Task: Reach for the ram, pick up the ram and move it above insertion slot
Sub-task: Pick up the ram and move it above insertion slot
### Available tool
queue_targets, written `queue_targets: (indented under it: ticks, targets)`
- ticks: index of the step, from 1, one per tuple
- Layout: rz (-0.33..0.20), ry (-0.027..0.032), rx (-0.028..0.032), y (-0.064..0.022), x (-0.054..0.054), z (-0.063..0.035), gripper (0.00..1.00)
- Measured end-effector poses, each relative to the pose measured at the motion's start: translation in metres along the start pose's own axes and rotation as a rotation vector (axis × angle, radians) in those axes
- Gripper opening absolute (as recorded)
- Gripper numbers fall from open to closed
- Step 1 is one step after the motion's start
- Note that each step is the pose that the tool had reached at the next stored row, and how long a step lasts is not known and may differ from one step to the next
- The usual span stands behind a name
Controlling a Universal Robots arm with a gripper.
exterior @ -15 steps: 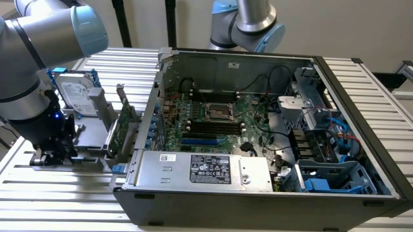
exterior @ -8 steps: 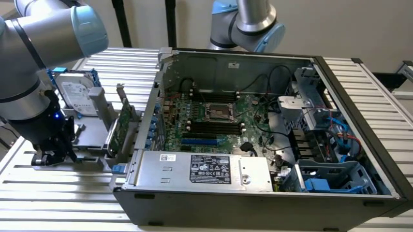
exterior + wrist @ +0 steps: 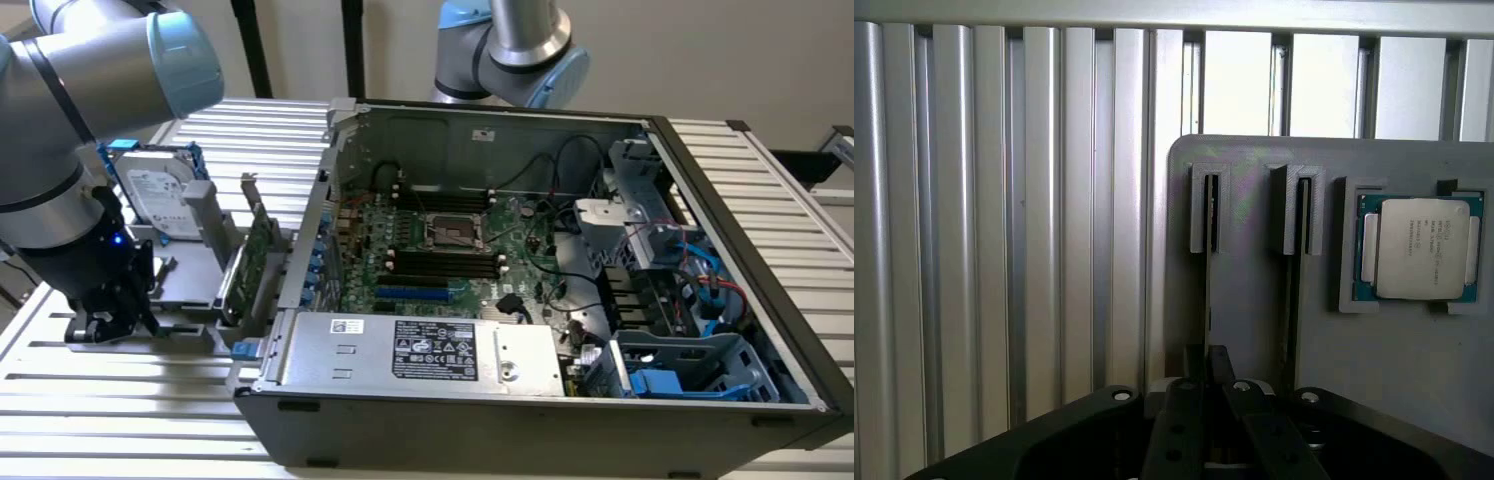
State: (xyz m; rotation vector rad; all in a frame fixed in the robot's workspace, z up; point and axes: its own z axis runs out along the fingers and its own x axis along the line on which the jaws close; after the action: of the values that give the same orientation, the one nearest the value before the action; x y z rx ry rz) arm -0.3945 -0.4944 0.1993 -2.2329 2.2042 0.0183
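Gripper point(image 3: 1209, 372) fingers look pinched together on the near end of the ram point(image 3: 1207, 275), which stands on edge in the grey holder point(image 3: 1254, 300), long axis running straight ahead of the gripper. The insertion slot point(image 3: 441, 262) lies well apart from the holder, inside the computer case point(image 3: 534, 430).

The exterior view looks down from high up, a bit far off, at the counter point(image 3: 134, 440) and the open computer case point(image 3: 534, 430). The wrist view sits just over the pincer point(image 3: 1206, 368), looking down from close. Both see the grey holder point(image 3: 1254, 300) and the counter.
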Motion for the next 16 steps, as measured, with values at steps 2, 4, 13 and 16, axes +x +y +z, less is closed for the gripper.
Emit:
queue_targets:
  ticks: [2,4,13,16]
  targets:
    - [0.000,0.0000,0.0000,0.0000,0.000,0.0000,0.13]
    - [0.000,-0.0001,0.0001,0.0000,0.000,0.0000,0.13]
    - [0.000,0.0000,0.0001,0.0001,0.000,-0.0202,0.13]
    - [0.000,0.0000,0.0000,0.0002,0.000,-0.0335,0.13]
